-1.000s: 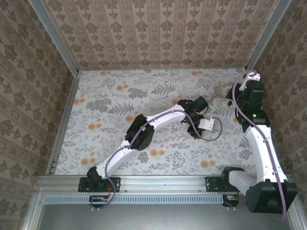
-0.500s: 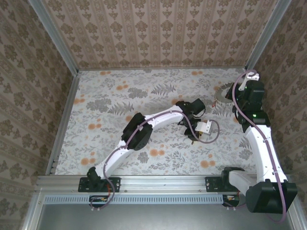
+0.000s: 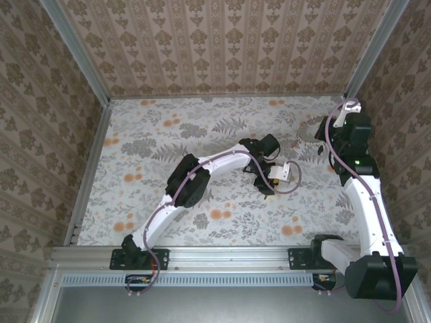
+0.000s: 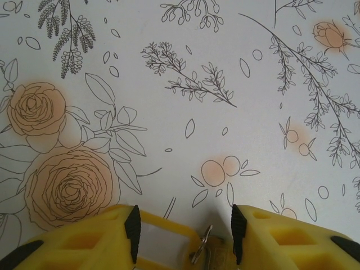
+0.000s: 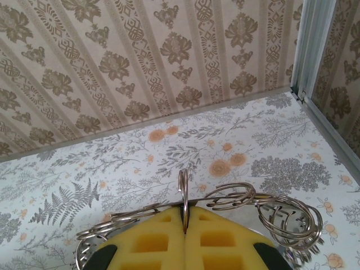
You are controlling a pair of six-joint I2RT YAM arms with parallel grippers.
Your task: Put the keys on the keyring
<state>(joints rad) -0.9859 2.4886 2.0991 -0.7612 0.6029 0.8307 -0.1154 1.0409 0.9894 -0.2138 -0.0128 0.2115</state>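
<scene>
- The right claw (image 5: 184,214) is pressed shut on a thin wire loop of the keyring (image 5: 228,198). The loop stands upright in the seam between the two yellow fingers (image 5: 152,242).
- The left claw (image 4: 184,225) is held with its jaws apart. The small silvery ring of a yellow key (image 4: 201,251) tag is seen in the gap, nearer the right-hand black pad (image 4: 235,233). The ring is not touched by that pad.
- From above, the left arm (image 3: 222,161) is stretched diagonally from its base at the near edge. It is bent at the elbow and carried toward the middle right of the table (image 3: 155,134), with the wrist turned down over the flowered cover.
- The right arm (image 3: 367,202) is raised along the right side, and its wrist is folded in toward the far right corner. There the keyring is held out to the left of the claw.
- The bend of both arms is given by the overhead view, where the keyring is read as one round dark ring with a pale centre.
- In the right wrist view the same keyring is resolved into several overlapping wire loops. These are fanned to both sides of the fingers, with the patterned wall (image 5: 112,56) behind.
- In the left wrist view the gap between the pads is laid bare, with the key tag in it, over a white part of the cover.
</scene>
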